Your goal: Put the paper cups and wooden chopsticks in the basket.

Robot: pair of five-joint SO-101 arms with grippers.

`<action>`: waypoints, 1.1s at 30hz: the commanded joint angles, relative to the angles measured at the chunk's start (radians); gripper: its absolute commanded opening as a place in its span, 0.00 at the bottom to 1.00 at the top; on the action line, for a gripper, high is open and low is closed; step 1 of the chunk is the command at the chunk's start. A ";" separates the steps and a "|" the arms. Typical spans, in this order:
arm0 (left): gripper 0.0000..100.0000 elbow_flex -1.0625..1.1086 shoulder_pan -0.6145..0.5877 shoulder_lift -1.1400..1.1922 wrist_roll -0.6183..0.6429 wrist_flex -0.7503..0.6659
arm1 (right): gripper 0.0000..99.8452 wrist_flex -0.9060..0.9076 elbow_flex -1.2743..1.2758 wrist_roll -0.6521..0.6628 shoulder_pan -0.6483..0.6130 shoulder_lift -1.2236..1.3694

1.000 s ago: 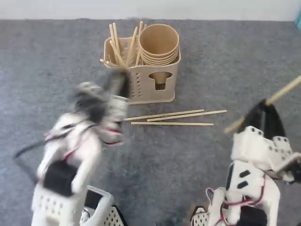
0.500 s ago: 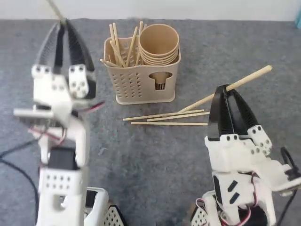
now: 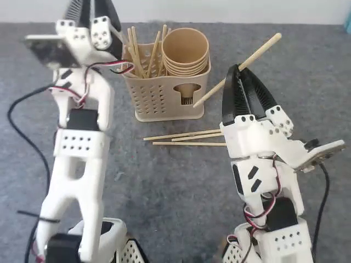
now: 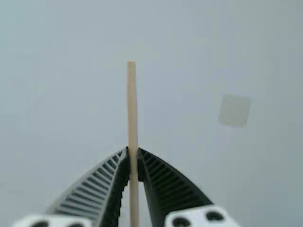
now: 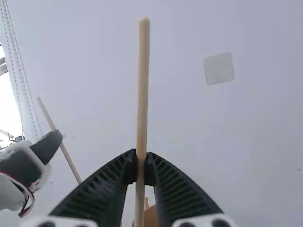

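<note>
A beige slotted basket point(image 3: 159, 96) stands at the back of the grey carpet. It holds a stack of paper cups point(image 3: 185, 48) and several wooden chopsticks point(image 3: 137, 55). Three more chopsticks point(image 3: 189, 138) lie on the carpet just in front of it. My left gripper point(image 4: 132, 152) is raised beside the basket's left and is shut on a chopstick point(image 4: 131, 104). Its arm point(image 3: 82, 82) stands tall there. My right gripper point(image 3: 236, 68) is to the right of the basket, shut on another chopstick point(image 3: 258, 52) that slants towards the basket's front. The same stick point(image 5: 142, 80) rises from the shut jaws.
Both arms' white bases point(image 3: 104, 241) stand at the near edge. A black cable point(image 3: 22, 142) loops at the left. A pale wall point(image 5: 227, 142) is behind. The left arm's gripper point(image 5: 33, 158) and its stick show farther off in the right wrist view.
The left arm has swung up from low in front of the basket to high at its left. The right gripper has carried its chopstick leftward, closer to the basket.
</note>
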 commanded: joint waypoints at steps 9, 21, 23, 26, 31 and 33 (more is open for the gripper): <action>0.32 0.101 -0.034 0.029 -0.014 -0.068 | 0.01 -0.035 -0.064 -0.012 -0.015 0.021; 0.21 -0.015 -0.368 -0.440 -0.011 0.646 | 0.01 -0.314 -0.347 -0.011 -0.025 0.521; 0.21 -0.001 -0.470 -0.491 -0.009 0.781 | 0.01 -0.329 -0.439 -0.011 -0.038 0.634; 0.21 0.070 -0.588 -0.528 0.049 0.931 | 0.01 -0.357 -0.565 -0.014 -0.054 0.803; 0.21 0.389 -0.652 -0.528 0.206 0.895 | 0.01 -0.406 -0.813 -0.009 -0.099 1.113; 0.21 0.585 -0.621 -0.528 0.265 0.761 | 0.01 -0.401 -0.924 0.025 -0.114 1.231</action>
